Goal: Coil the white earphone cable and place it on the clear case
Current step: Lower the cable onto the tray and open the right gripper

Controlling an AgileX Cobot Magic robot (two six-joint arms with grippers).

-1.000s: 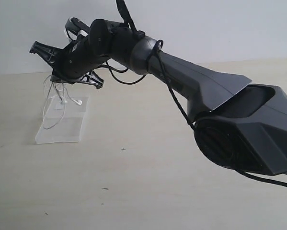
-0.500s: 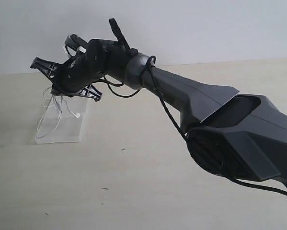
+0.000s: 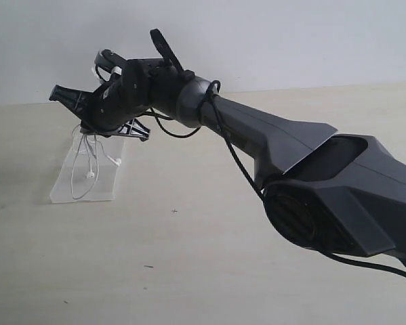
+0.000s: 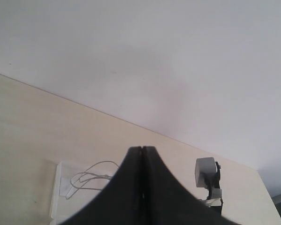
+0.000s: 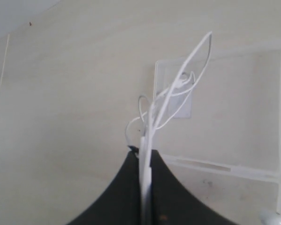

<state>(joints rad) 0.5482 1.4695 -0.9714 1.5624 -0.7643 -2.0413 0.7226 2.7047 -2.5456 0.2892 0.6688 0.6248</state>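
While the right arm (image 3: 277, 139) stretches from the lower right of the exterior view up toward the far left, the right gripper (image 3: 89, 125) hangs above the clear case (image 3: 99, 188), which lies flat on the pale table (image 3: 203, 264) not far from the white wall (image 3: 291, 40). In the right wrist view its two dark fingers are pressed almost together, pinching a bunch of strands of the white earphone cable (image 5: 180, 78) between their tips. From that pinch the thin wire fans out in several loose loops: one long, narrow loop crosses an edge of the case, and shorter ones curl beside a corner of it. Seen from the exterior camera, the loops drop from the gripper down over the case, the longest reaching close to its near edge. A small white earbud (image 3: 89, 175) dangles inside that loop, and a second earbud (image 3: 117, 161) hangs a little to the right. Whether the lowest loop rests on the plastic or only hangs above it cannot be told. The left gripper (image 4: 141, 149) does not appear in the exterior view. Its own camera shows its fingers pressed flat against each other with nothing between them, well apart from the case, which lies beyond them with cable loops over it. A small light-grey box (image 4: 205, 168) on a dark mount shows near those fingers.
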